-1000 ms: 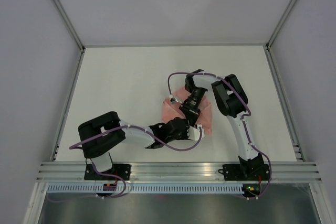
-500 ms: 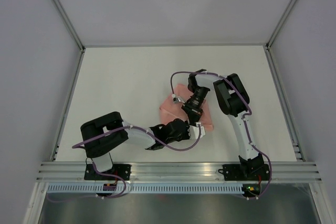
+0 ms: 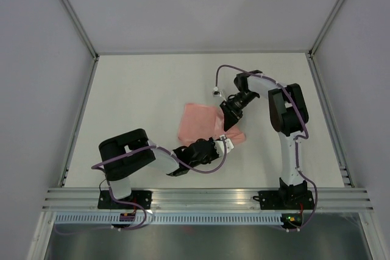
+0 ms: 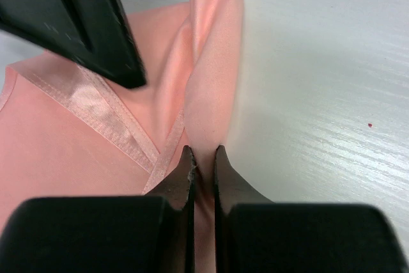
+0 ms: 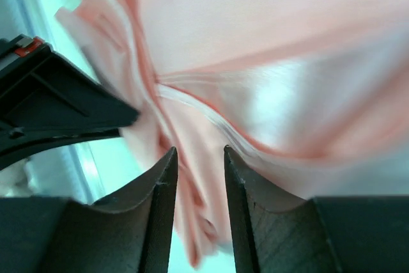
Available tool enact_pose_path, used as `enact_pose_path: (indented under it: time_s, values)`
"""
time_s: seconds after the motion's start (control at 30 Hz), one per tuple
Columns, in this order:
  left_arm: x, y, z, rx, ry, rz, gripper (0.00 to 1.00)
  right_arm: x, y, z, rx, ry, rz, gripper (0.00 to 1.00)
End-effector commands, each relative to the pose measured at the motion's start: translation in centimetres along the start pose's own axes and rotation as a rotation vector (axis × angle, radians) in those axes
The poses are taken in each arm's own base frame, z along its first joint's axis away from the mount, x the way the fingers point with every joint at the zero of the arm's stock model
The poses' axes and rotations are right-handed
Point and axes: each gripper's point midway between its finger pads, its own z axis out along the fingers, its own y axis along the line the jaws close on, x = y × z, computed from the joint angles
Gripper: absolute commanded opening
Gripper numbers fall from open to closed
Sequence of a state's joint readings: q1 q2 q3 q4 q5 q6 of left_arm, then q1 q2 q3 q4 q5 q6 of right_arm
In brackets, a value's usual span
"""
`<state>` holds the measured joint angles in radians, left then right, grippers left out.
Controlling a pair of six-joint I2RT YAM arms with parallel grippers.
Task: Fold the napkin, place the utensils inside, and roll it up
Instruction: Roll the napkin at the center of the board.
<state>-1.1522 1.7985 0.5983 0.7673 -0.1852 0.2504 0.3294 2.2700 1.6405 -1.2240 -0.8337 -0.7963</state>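
The pale pink napkin point(image 3: 198, 123) lies crumpled at the table's middle, partly spread toward the left. My left gripper point(image 3: 227, 144) is at its near right corner, shut on a raised fold of the cloth point(image 4: 214, 62). My right gripper point(image 3: 230, 121) sits on the napkin's right part, just behind the left one. Its jaws stand a little apart with bunched cloth point(image 5: 198, 177) loose between them. In the left wrist view the right gripper's fingers point(image 4: 83, 23) rest on the hemmed cloth at the upper left. The left gripper shows in the right wrist view point(image 5: 57, 107). No utensils are in view.
An aluminium rail point(image 3: 207, 198) runs along the near edge by the arm bases. White walls with metal posts point(image 3: 73, 16) enclose the table on three sides. Purple cables point(image 3: 228, 71) loop off both arms above the napkin.
The right arm has swung out to the right and its gripper has shifted up and right. The napkin has spread wider toward the left. The left gripper has stayed at the near corner.
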Motion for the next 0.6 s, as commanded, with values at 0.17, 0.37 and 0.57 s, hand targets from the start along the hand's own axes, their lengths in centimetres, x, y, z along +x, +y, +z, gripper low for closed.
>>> enact_pose_path:
  time_s: [0.17,0.37,0.57]
  values:
    - [5.8,-2.5,-1.0,0.073,0.165,-0.062,0.02,-4.3,-5.7,-8.3,0.329,-0.278,-0.070,0.51]
    - [5.9,-2.6,-1.0,0.078,0.169,-0.054,0.02,-2.5,-5.7,-6.7,0.241,-0.213,-0.052,0.57]
    - [6.1,-2.7,-1.0,0.083,0.176,-0.045,0.02,-1.7,-5.7,-5.6,0.197,-0.178,-0.064,0.62]
